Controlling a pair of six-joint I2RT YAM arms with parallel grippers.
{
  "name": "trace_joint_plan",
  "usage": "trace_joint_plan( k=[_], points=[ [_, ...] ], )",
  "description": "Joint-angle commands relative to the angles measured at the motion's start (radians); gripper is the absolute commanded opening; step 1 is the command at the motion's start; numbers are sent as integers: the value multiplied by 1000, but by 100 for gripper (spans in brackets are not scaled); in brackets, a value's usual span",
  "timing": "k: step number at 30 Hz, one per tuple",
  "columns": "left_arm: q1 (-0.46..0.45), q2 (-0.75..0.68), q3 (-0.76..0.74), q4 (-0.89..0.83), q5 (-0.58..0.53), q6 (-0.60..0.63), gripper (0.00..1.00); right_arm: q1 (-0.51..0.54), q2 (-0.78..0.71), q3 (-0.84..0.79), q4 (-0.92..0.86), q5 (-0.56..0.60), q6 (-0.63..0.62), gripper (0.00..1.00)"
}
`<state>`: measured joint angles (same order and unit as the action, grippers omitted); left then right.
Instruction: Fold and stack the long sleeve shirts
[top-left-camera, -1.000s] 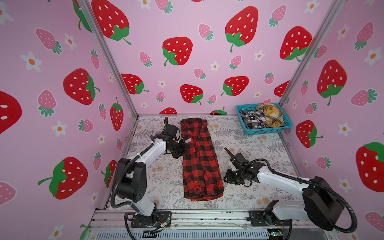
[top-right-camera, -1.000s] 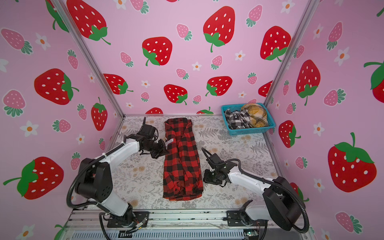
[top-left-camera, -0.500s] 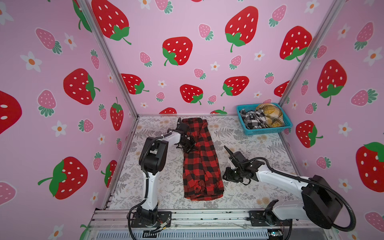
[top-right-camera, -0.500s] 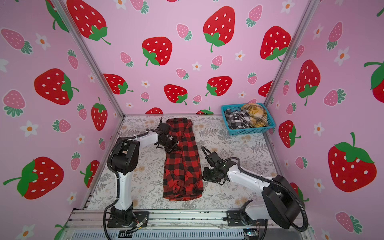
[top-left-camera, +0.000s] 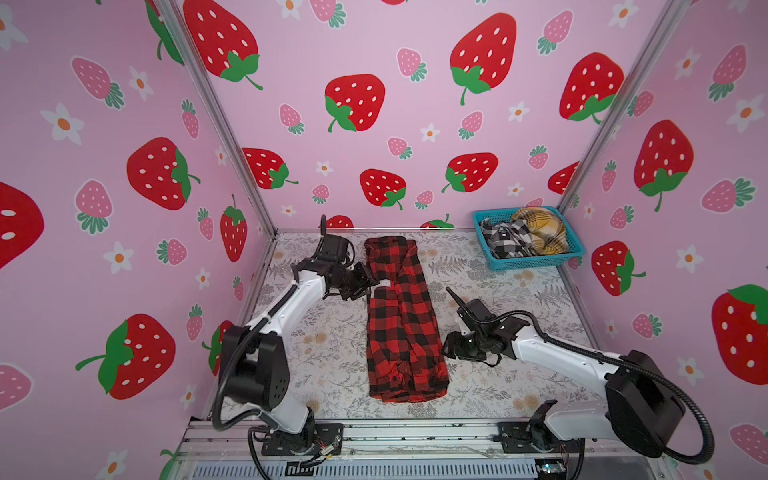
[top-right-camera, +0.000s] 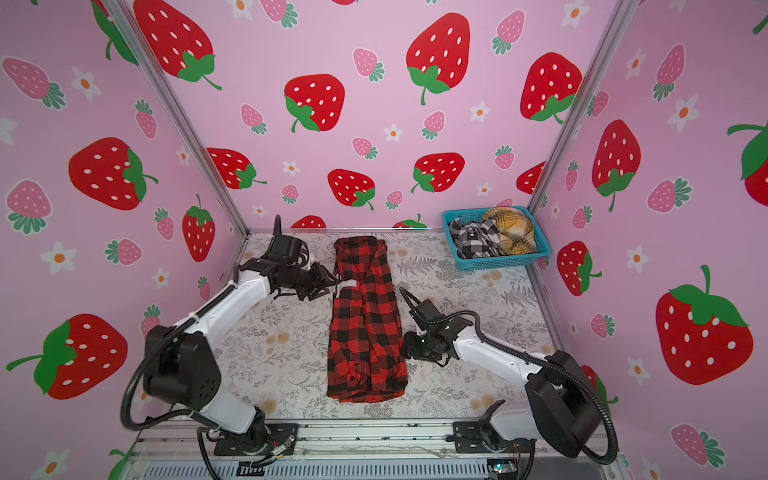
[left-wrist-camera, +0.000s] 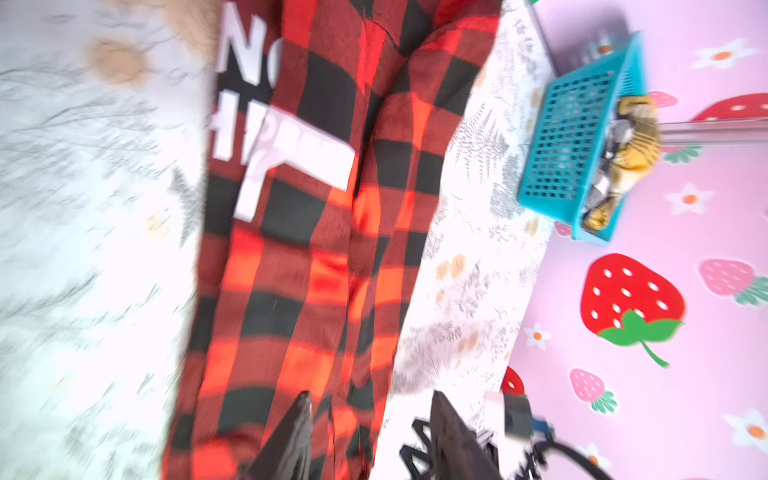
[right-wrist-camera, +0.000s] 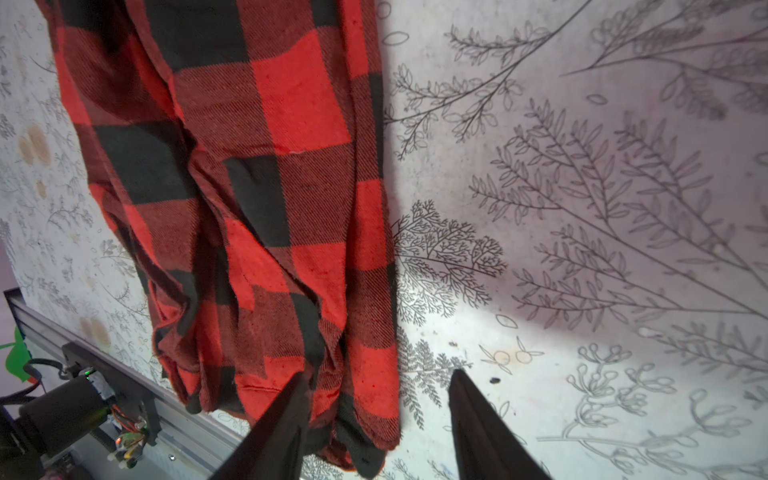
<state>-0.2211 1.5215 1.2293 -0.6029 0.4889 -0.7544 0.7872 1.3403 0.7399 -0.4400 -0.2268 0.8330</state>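
Note:
The red-and-black long sleeve shirt (top-left-camera: 401, 320) (top-right-camera: 365, 320) lies folded into a long narrow strip down the middle of the table. My left gripper (top-left-camera: 369, 284) (top-right-camera: 333, 282) is at the shirt's left edge near the collar. It (left-wrist-camera: 370, 399) is open, with one finger over the cloth (left-wrist-camera: 316, 257) and the other over the table. My right gripper (top-left-camera: 445, 352) (top-right-camera: 406, 352) is at the shirt's right edge near the hem. It (right-wrist-camera: 378, 378) is open astride that edge of the shirt (right-wrist-camera: 291, 232). A black-and-white shirt (top-left-camera: 505, 241) and a yellow plaid shirt (top-left-camera: 540, 232) lie bunched in the basket.
A teal mesh basket (top-left-camera: 536, 262) (top-right-camera: 503, 262) stands in the back right corner against the wall. Pink strawberry walls close in the left, back and right. A metal rail (top-left-camera: 415, 434) with both arm bases runs along the front edge.
The left gripper has gone from shut to open at the shirt's left edge, after swinging in toward the collar. The right gripper's jaws have spread wider. The shirt's left edge near the collar has shifted slightly to the right.

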Motion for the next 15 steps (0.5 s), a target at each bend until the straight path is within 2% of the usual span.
trace_joint_plan(
  k=[1, 3, 8, 11, 15],
  points=[
    [30, -91, -220, -130, 27, 43, 54, -2, 16, 7, -32, -28, -44, 63],
    [45, -189, -357, -120, 55, 26, 66, -5, 26, -6, -16, -50, -53, 66],
    [12, -334, -628, 28, 152, -132, 70, -6, 58, -62, 62, -131, -46, 66],
    [-46, -323, -687, 132, 168, -199, 72, -8, 72, -83, 86, -152, -31, 63],
    [-102, -265, -694, 175, 154, -218, 71, -10, 82, -96, 94, -154, -7, 58]
  ],
)
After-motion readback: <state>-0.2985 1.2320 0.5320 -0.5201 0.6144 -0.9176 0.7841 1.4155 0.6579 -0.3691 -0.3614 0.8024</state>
